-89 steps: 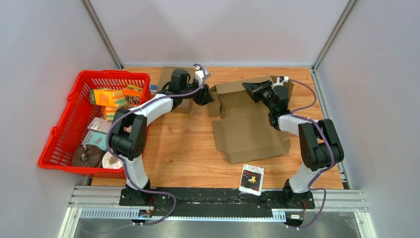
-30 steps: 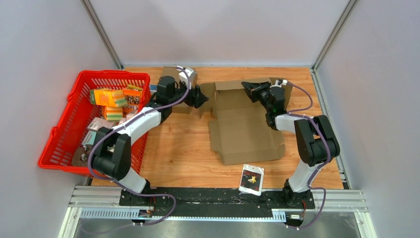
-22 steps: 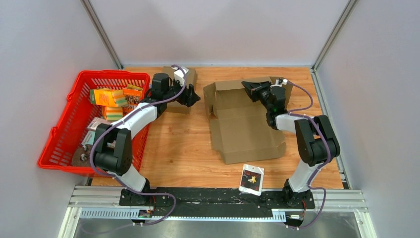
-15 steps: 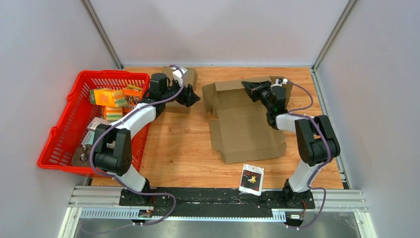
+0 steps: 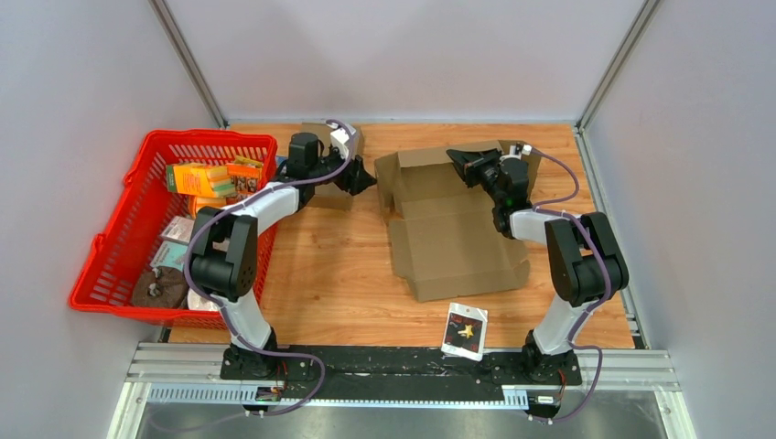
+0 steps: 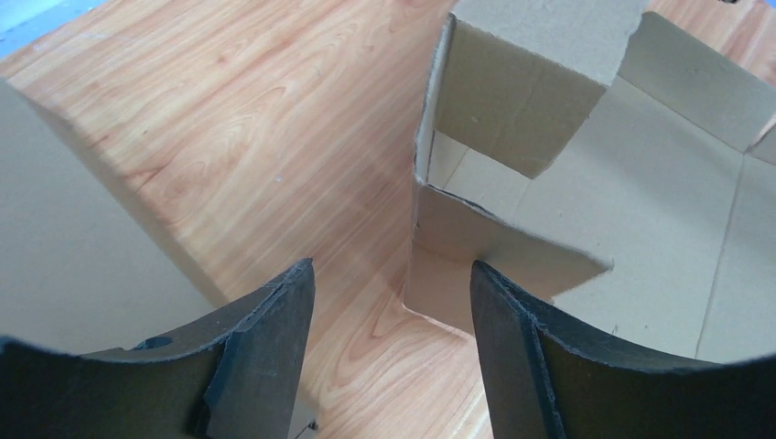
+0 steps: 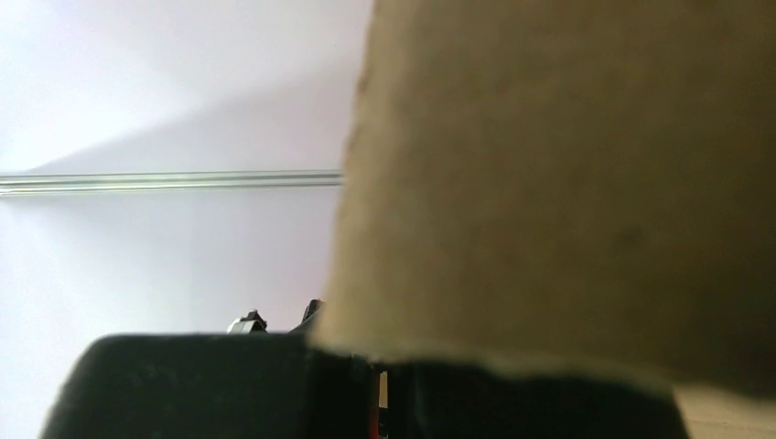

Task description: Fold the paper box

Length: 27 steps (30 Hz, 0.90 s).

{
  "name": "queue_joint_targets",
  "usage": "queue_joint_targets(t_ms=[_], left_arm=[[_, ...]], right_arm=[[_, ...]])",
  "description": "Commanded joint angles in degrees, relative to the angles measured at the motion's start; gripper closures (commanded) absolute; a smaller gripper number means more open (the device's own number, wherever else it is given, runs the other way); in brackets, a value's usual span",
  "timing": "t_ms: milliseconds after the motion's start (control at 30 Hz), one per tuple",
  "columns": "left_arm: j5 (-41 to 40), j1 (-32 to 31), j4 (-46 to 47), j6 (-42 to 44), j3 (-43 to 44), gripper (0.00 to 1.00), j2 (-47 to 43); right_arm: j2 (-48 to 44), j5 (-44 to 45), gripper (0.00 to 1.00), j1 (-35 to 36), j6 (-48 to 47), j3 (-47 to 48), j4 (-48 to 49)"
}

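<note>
1. On light wooden table: brown part-folded cardboard box, left flap raised.
2. Left gripper just left of box, fingers spread, empty.
3. Right gripper at box's far wall, seemingly pinching it.

Two paper boxes, one basket, one packet

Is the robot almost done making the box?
Not yet. Done: the paper box has its left and back walls standing up. In hand: the right end effector seems to pinch the back wall; the left end effector hangs open beside the left wall. Left: the big front panel lies flat.
</note>
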Motion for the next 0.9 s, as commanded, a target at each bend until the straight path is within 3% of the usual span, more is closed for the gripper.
queue_joint_targets(t_ms=[0, 267, 467, 533, 700, 867], left_arm=[[9.6, -0.2, 15.8, 1.6, -2.0, 0.26, 1.0], [11.8, -2.5, 16.5, 2.7, -0.2, 0.25, 4.0], [9.3, -5.7, 16.8, 2.4, -1.1, 0.37, 2.8], [6.9, -6.5, 17.2, 1.5, -1.8, 0.50, 2.3], [2.7, -9.3, 19.8, -1.9, -2.4, 0.57, 1.5], [-2.1, -11.6, 17.8, -1.6, -1.5, 0.53, 1.4]], right_arm=[[-0.3, 0.2, 0.99, 0.1, -1.0, 2.8, 0.6], [0.0, 0.4, 0.99, 0.6, -1.1, 2.7, 0.3], [0.4, 1.9, 1.00, 1.7, -0.4, 2.8, 1.1], [0.5, 2.5, 1.00, 2.1, -0.1, 2.4, 2.2], [0.2, 3.9, 1.00, 2.8, 0.5, 1.2, 2.9], [-0.2, 4.8, 1.00, 3.8, 1.6, -0.2, 4.0]])
